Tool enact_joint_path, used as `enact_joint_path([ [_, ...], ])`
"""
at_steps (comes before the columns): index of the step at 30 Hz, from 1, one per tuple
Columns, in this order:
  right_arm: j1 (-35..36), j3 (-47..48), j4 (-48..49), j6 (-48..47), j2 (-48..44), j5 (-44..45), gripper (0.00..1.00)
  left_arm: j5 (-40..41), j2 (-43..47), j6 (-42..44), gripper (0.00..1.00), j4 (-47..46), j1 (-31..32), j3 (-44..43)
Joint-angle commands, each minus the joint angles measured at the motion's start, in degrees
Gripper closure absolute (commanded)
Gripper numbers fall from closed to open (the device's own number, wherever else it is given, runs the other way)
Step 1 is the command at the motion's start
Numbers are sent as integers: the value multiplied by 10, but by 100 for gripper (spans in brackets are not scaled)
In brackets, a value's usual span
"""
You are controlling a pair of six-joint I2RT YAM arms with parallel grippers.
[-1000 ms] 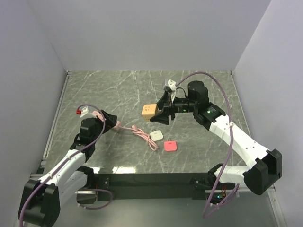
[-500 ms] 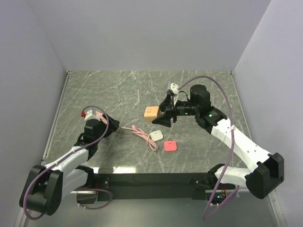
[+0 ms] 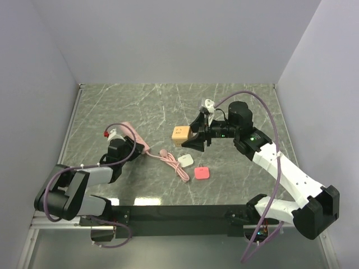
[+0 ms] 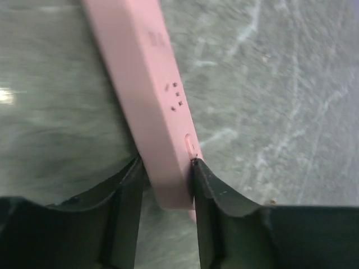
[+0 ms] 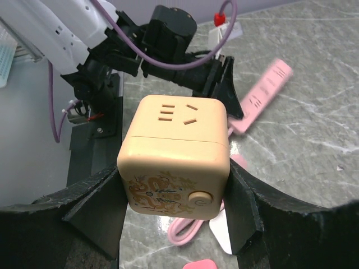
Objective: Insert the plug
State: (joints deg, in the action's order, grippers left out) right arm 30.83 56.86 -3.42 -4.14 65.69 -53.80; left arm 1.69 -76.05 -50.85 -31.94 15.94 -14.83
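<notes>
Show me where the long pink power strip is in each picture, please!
Top external: the power strip is left of centre, at the tip of the left arm.
Left wrist: it fills the middle, running from the top edge down between the black jaws.
Right wrist: it is at the upper right, beyond the tan cube.
Shared landmark: the left end effector, closed on the strip near one end in all three views.

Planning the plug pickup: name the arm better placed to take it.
Right, probably: the right gripper hangs nearer the coral plug, though shut on the tan cube. The left gripper clamps the power strip.
</notes>
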Motion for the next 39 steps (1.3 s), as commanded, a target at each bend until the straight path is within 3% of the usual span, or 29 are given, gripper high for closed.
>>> enact_joint_path([
  [1, -6, -2, 33, -4, -25, -7, 100, -19, -23, 1, 62, -34, 44, -31],
  [5, -10, 1, 33, -9, -19, -9, 100, -20, -81, -15, 80, -66, 81, -63],
  [9, -15, -3, 33, -6, -7, -15, 100, -46, -146, -34, 87, -104, 125, -95],
  [15, -18, 40, -31, -26, 43, -7, 100, -67, -204, -51, 86, -149, 172, -124],
  [18, -18, 63, -69, -37, 65, 34, 100, -67, -185, -37, 74, -146, 174, -118],
  [19, -18, 71, -82, -38, 69, 43, 100, -63, -175, -23, 59, -139, 174, -115],
  [21, -17, 78, -89, -33, 83, 76, 100, -47, -138, -11, 42, -114, 174, -111],
  [22, -16, 88, -98, -23, 87, 96, 100, -42, -125, 2, 29, -103, 174, -109],
  [25, 4, 136, -154, -17, 126, 189, 100, -32, -73, 26, 18, -66, 174, -106],
  [29, 32, 182, -185, -11, 178, 233, 100, -19, -9, 45, 7, -17, 173, -102],
  [39, 77, 301, -278, 32, 298, 351, 100, 81, 37, 67, 7, 50, 126, -90],
])
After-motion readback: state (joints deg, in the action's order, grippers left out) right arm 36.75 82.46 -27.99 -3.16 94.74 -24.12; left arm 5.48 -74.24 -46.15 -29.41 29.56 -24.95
